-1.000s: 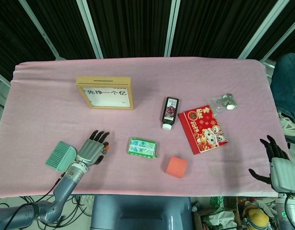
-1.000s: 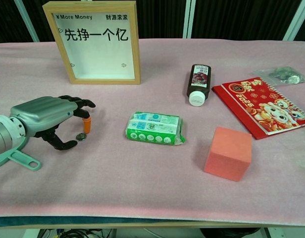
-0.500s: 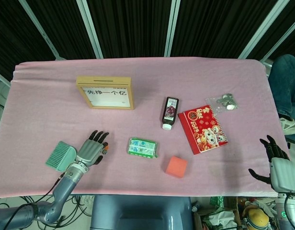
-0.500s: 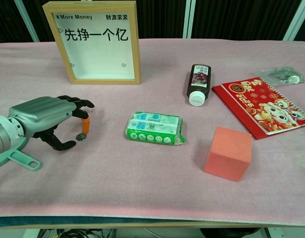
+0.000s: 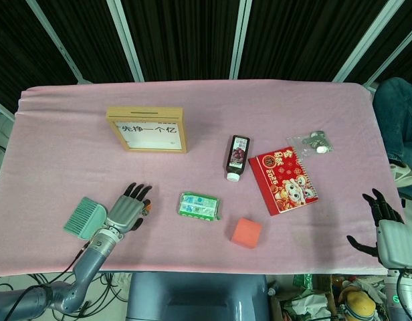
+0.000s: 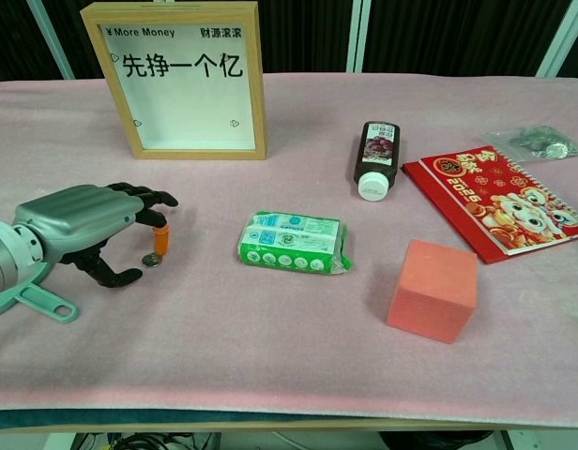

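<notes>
since a second ago, almost nothing has moved: the left hand (image 5: 128, 210) has slid a tiny bit back toward the near edge, and the coin (image 6: 152, 261) has slid a tiny bit along with it.

from the head view, the left hand lies low over the pink cloth (image 5: 192, 114) near the near left corner, fingers spread and holding nothing. the green brush (image 5: 85, 217) lies just beside it, on the side of the left edge. the right hand (image 5: 388, 227) hangs past the right edge of the cloth, fingers spread, holding nothing. the wooden frame (image 5: 148, 130) stands further back on the left half. the dark bottle (image 5: 237, 156) lies near the middle, the red calendar (image 5: 283, 179) lies next to it toward the right edge, and the clear bag (image 5: 311, 142) is behind the calendar. the green pack (image 5: 198, 205) and the orange block (image 5: 246, 232) sit toward the near edge.

from the chest view, the left hand (image 6: 78, 223) arches over the cloth, fingers curved down and apart. one orange fingertip (image 6: 160, 239) points down just beside the small coin, which lies flat on the cloth under the fingers. i cannot tell if it touches the coin.
</notes>
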`<state>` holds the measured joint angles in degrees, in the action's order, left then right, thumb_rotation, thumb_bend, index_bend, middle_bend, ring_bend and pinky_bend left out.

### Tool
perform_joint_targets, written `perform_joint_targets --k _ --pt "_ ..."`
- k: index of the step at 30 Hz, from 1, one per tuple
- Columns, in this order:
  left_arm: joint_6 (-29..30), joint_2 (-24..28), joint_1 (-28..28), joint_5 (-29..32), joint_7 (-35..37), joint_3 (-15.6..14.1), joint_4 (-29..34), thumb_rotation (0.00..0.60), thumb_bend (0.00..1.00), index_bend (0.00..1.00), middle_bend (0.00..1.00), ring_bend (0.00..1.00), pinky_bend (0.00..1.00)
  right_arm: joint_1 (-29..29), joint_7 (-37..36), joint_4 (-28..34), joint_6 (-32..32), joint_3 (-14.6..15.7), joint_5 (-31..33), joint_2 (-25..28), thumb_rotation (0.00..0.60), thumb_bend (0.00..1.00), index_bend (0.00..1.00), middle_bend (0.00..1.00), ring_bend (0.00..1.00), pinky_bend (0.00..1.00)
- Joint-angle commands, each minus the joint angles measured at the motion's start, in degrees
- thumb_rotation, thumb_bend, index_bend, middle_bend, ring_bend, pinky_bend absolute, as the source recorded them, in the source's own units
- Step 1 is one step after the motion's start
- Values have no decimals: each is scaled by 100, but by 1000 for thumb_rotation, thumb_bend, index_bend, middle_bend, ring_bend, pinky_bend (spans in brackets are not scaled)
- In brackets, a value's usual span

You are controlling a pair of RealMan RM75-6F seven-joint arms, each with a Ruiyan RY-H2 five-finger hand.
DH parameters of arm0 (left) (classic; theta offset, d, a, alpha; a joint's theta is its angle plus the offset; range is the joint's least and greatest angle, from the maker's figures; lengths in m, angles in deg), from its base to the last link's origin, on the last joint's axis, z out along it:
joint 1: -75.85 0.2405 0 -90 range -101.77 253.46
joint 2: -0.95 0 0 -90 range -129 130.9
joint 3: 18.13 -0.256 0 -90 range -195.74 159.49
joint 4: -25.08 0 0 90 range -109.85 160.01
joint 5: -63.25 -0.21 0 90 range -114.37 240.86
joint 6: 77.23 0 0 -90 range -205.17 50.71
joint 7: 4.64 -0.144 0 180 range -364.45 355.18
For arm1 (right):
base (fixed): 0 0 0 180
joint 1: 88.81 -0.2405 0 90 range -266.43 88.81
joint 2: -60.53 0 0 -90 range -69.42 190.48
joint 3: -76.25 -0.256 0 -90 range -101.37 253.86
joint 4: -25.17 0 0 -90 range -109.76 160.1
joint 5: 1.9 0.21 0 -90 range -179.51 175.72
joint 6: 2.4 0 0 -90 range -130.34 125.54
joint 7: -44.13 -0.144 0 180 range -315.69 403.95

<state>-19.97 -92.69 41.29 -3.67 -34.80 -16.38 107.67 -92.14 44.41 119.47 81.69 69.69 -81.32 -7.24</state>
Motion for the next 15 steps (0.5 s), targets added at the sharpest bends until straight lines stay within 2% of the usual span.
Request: perform_joint_targets --k 1,15 --pt "-5 -11 -3 0 -7 -2 -10 600 364 419 60 0 0 0 1 4 -3 0 3 4 600 63 133 22 141 212" --pt "-28 -64 -2 -13 6 -11 -93 600 364 420 60 0 0 1 -8 23 -23 -8 44 11 600 65 133 22 141 212"
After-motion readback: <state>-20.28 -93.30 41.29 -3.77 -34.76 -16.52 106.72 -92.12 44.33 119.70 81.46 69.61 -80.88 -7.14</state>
